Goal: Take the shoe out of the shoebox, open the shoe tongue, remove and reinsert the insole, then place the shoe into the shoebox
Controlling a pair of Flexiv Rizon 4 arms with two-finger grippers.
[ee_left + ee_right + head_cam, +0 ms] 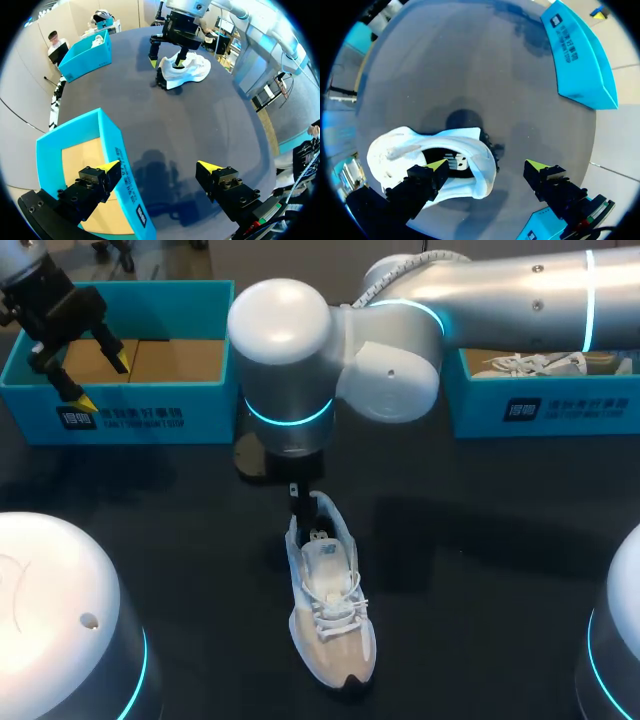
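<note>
Head view: white shoe (330, 610) on the table (480, 540), outside the shoebox (120, 415) — left gripper (98, 380) spread open above the box's front wall. Left wrist view: that wall runs between its fingers (95, 182). Right wrist view only: right gripper (487, 165) open, one finger inside the shoe's collar

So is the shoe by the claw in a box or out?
Out. The shoe stands upright on the table, apart from the left box and right box, under the right claw.
</note>
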